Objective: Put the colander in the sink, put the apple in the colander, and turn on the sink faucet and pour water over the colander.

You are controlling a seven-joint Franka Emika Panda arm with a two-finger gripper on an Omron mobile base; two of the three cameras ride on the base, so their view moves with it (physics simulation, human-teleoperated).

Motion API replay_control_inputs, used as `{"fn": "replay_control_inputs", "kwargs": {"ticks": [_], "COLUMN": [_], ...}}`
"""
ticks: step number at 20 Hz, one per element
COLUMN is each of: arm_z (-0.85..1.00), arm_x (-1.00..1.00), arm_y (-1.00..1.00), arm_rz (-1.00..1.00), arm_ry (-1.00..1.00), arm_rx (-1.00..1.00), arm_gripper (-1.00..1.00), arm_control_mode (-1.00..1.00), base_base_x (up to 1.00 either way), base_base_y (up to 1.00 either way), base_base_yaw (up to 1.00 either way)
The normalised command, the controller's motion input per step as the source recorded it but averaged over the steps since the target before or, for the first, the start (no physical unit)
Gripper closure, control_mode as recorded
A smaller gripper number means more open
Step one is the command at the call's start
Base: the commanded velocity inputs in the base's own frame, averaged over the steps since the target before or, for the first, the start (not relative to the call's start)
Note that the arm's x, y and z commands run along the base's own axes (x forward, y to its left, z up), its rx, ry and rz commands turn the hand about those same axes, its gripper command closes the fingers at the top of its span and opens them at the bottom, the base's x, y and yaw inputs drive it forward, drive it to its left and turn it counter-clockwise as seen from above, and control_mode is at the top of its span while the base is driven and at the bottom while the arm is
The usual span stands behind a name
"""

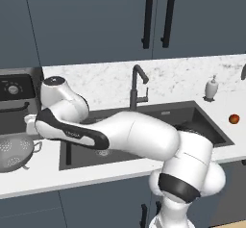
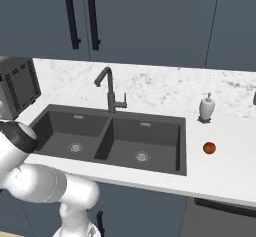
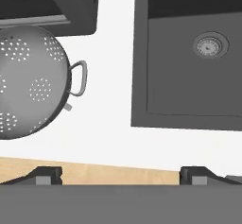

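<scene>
- The round perforated light-grey metal colander (image 3: 29,81) sits on the white desk (image 3: 108,124), left of the dark grey double-basin sink (image 3: 189,76), not in it yet.
- The hand (image 3: 120,175) hangs spread wide and empty above the desk strip between them. In the hand view the colander lies off to its left, loop handle (image 3: 79,78) toward the sink.
- The right base view adds the small red-orange apple (image 2: 209,148), well apart on the far side of the sink, near the white soap bottle (image 2: 207,107).
- The left base view shows the tall dark gooseneck faucet (image 1: 138,86) behind the sink.
</scene>
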Motion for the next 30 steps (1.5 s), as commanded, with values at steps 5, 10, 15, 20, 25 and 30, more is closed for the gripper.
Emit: {"fn": "replay_control_inputs", "kwargs": {"ticks": [5,10,15,20,25,30], "arm_z": [-0.29,-0.44,-0.48,-0.32,-0.17,-0.2], "arm_x": [0.24,0.12,0.1,0.19,0.22,0.13], "arm_y": [0.35,0.1,0.28,0.25,0.07,0.12], "arm_rz": [0.04,0.05,0.01,0.0,0.0,0.0], "arm_ry": [0.05,0.0,0.0,0.0,0.0,0.0], "arm_rx": [0.0,0.0,0.0,0.0,0.0,0.0], "arm_gripper": [-1.0,-1.0,-1.0,-1.0,-1.0,-1.0], "arm_control_mode": [-1.0,-1.0,-1.0,-1.0,-1.0,-1.0], "base_base_x": [0.0,0.0,0.0,0.0,0.0,0.0], "base_base_y": [0.0,0.0,0.0,0.0,0.0,0.0], "base_base_yaw": [0.0,0.0,0.0,0.0,0.0,0.0]}}
